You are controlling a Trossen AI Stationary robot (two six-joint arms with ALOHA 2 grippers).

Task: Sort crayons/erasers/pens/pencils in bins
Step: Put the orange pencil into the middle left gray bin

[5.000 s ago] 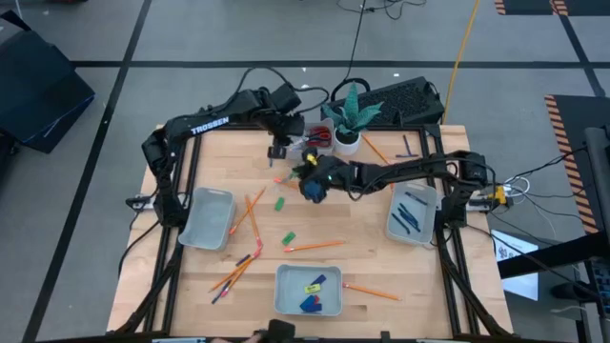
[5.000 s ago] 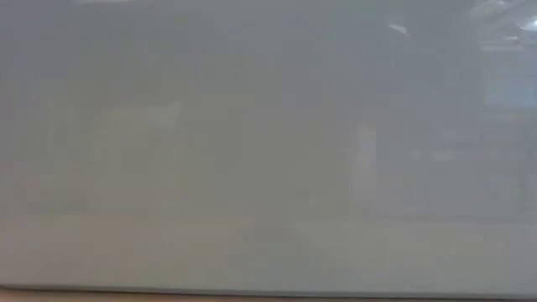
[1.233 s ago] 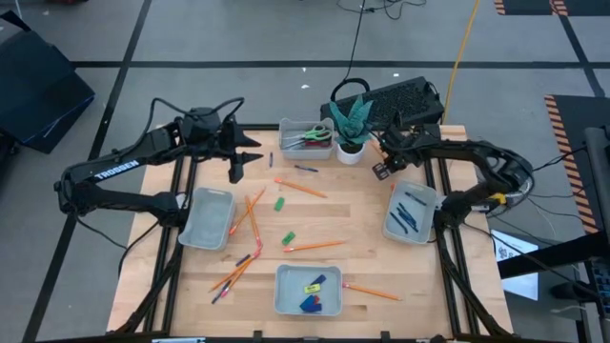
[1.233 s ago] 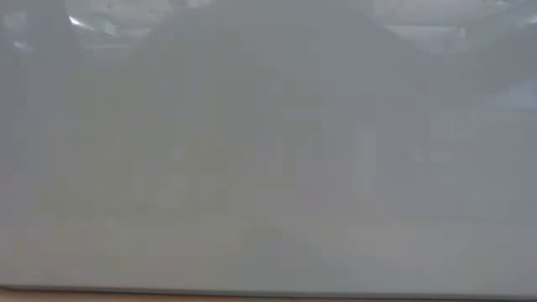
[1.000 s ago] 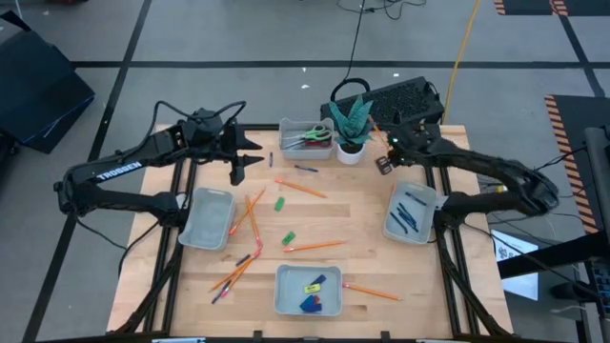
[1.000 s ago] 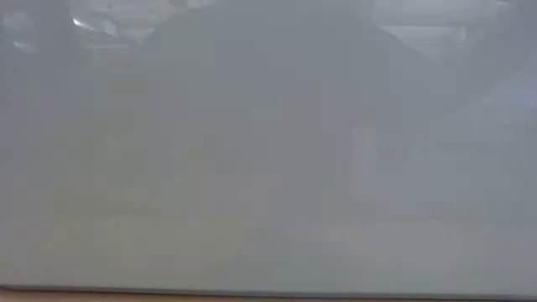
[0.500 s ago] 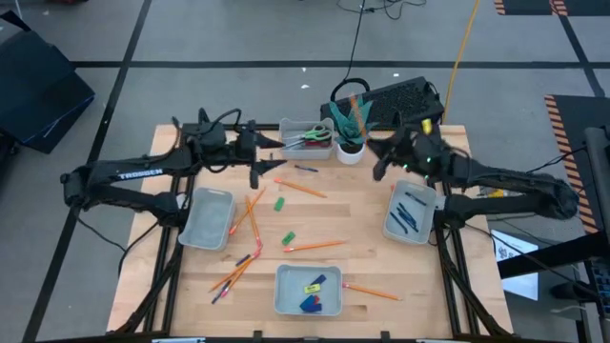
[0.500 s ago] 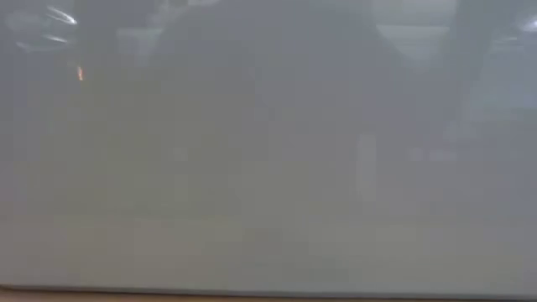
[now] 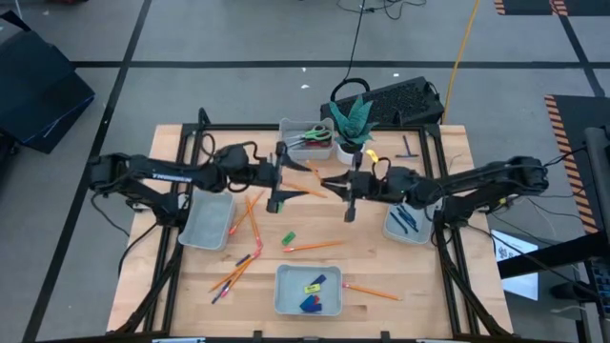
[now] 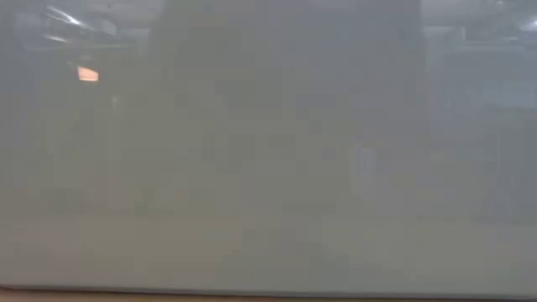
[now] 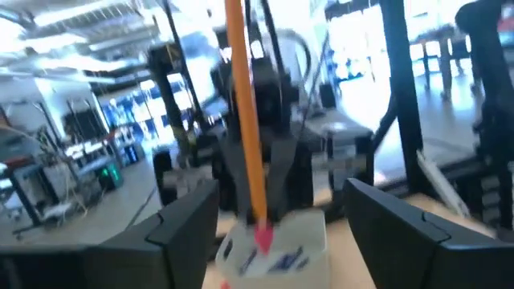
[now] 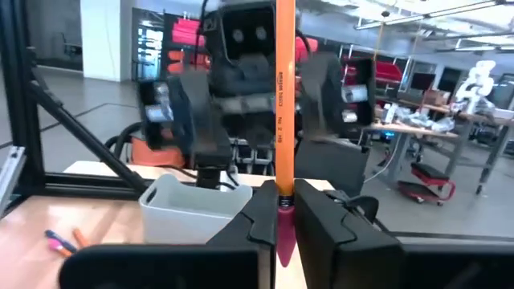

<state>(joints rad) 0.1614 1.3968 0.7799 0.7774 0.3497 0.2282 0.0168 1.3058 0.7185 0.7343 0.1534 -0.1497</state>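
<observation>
An orange pencil (image 12: pixel 284 96) with a pink eraser end is held by my right gripper (image 9: pixel 335 184) over the table's middle. My left gripper (image 9: pixel 284 181) faces it, open; its fingers (image 12: pixel 178 112) stand on either side of the pencil (image 11: pixel 243 120) and touch nothing. Four grey bins show: the left one (image 9: pixel 208 217), the near one (image 9: pixel 308 290) with erasers, the right one (image 9: pixel 410 214) with pens, and the far one (image 9: pixel 307 138). Two green erasers (image 9: pixel 279 203) and loose pencils (image 9: pixel 313 246) lie flat on the wood. The low view shows only grey haze. My right gripper pinches the pencil at its pink eraser end (image 12: pixel 284 210) between its two fingers (image 12: pixel 259 217). It comes from the table's right side. The pencil is lifted clear, and its free end points nearly straight up.
A white plant pot (image 9: pixel 349 145) stands at the far edge next to the far bin, which holds scissors. More pencils lie at the near left (image 9: pixel 233 274) and near right (image 9: pixel 370 292). Two pens (image 9: pixel 408 145) lie at the far right.
My right gripper has carried the pencil from the far right, by the plant, toward the table's middle. My left gripper has moved from the far left toward the middle, and the two now face each other.
</observation>
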